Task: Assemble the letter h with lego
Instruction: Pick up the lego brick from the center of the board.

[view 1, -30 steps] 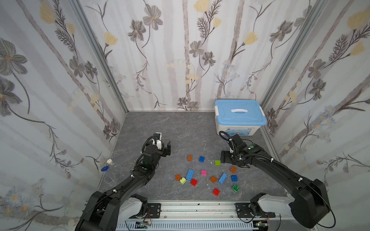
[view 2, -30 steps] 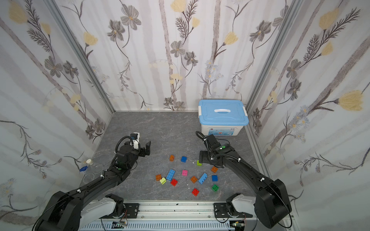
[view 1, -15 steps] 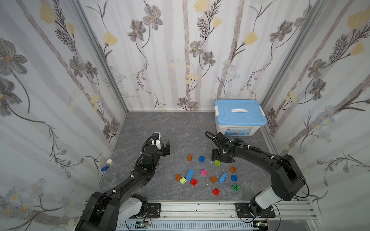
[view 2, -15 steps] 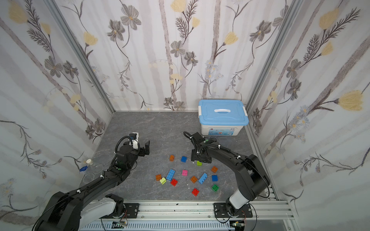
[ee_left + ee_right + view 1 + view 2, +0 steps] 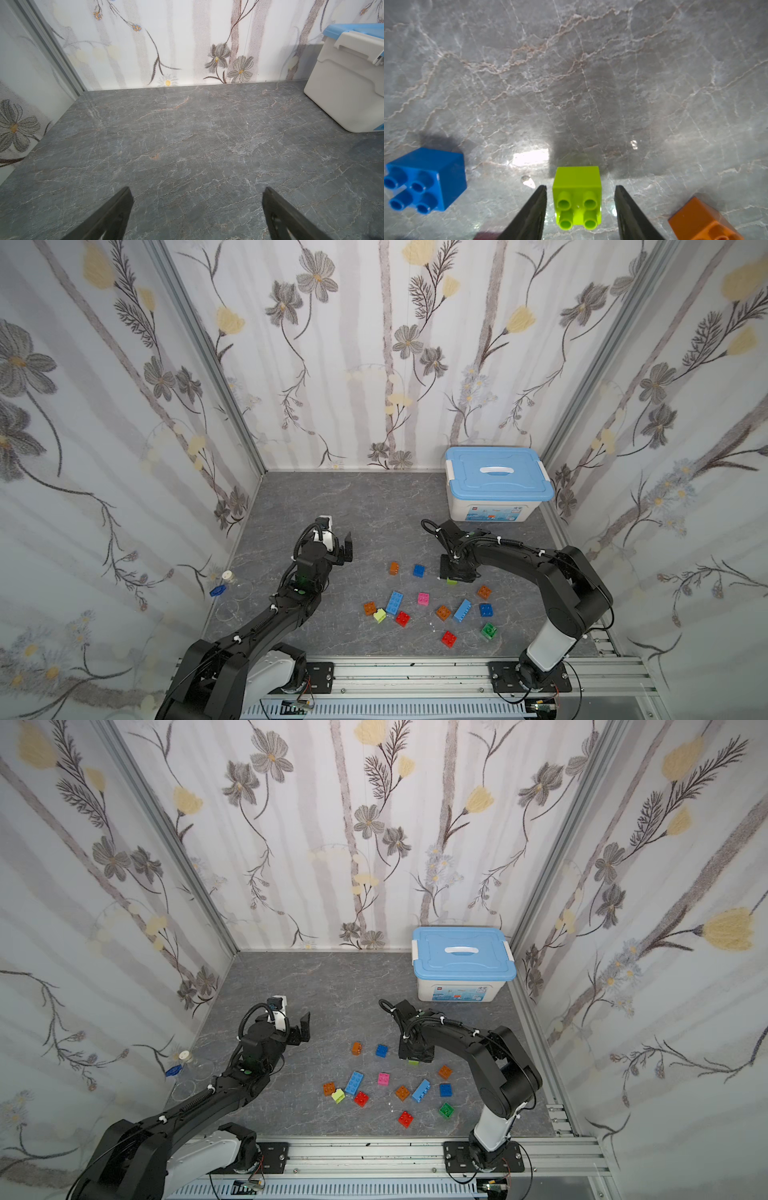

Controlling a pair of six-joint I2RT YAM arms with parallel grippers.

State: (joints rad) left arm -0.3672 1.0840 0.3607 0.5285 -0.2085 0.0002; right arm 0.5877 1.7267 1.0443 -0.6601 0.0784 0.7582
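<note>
In the right wrist view, the right gripper [image 5: 580,187] has been brought over the lime brick [image 5: 577,195] on the table [image 5: 571,83]. Its jaws have been narrowed, but gaps remain either side. The left gripper [image 5: 197,188] is held wide, empty. A first pick is thus begun.

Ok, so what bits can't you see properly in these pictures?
lime brick: in both top views the right gripper covers nearly all of it.
orange brick: cut off by the right wrist view's edge.
storage box: partly cut off by the left wrist view's edge.
box label: too small to read in a top view.
small clear thing by the side wall: too small to name in a top view.
</note>
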